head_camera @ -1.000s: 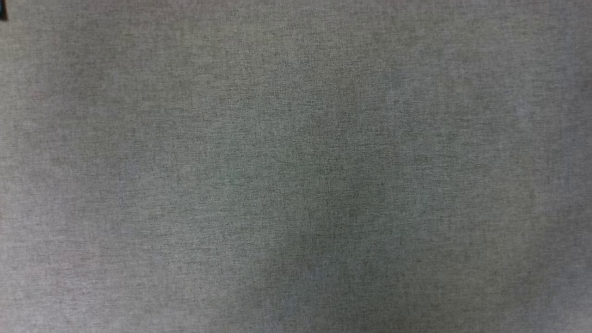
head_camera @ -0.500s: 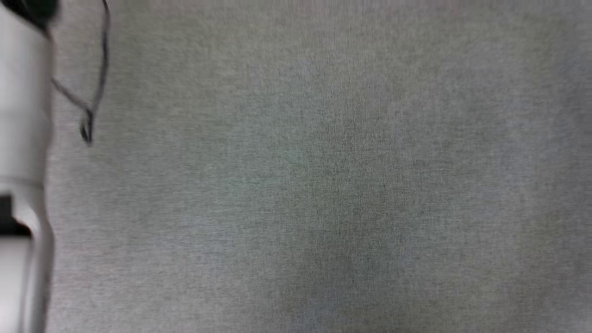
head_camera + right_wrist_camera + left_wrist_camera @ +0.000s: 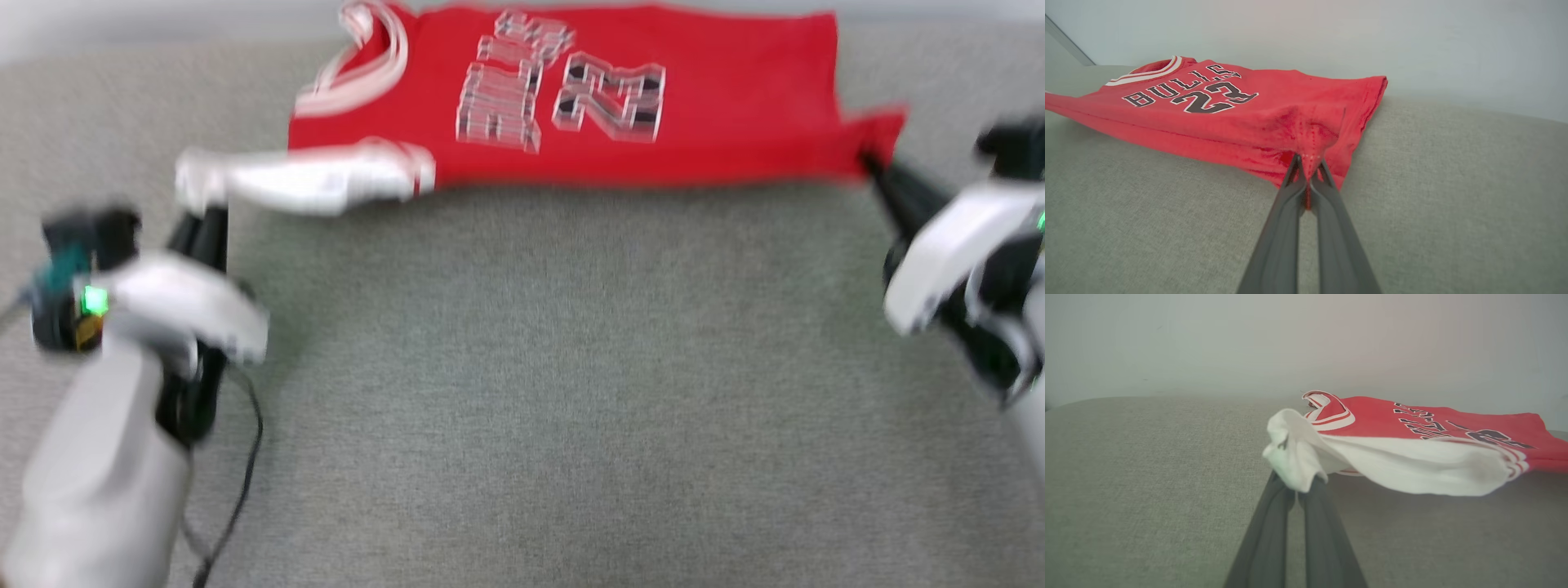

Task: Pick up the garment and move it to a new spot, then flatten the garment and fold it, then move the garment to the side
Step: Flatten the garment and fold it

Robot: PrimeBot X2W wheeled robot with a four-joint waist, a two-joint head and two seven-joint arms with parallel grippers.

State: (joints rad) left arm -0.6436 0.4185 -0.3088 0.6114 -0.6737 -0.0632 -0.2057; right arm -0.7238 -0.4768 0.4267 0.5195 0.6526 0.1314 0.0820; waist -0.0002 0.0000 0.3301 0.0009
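Your jersey [image 3: 702,106] lies stretched sideways along the far side of the grey surface [image 3: 522,392], held between your two grippers. Its fabric is thin and red with a slight sheen. The black block lettering [image 3: 1188,98], outlined in white, reads BULLS 23, and the collar [image 3: 1147,71] has red-and-white striped trim.

Your left gripper [image 3: 1296,484] has its two long dark fingers pinched together on the end of the white sleeve [image 3: 1412,465]. The sleeve end bunches into a soft, puckered lump at the tips, then widens toward a striped band.

Your right gripper [image 3: 1308,165] is clamped on a red hem corner, where the stitched seam gathers into a small peak with creases fanning out. The near edge of the jersey hangs just above the surface, with shadow beneath it.

The surface is a matte, coarse, heathered weave. The head view is blurred.
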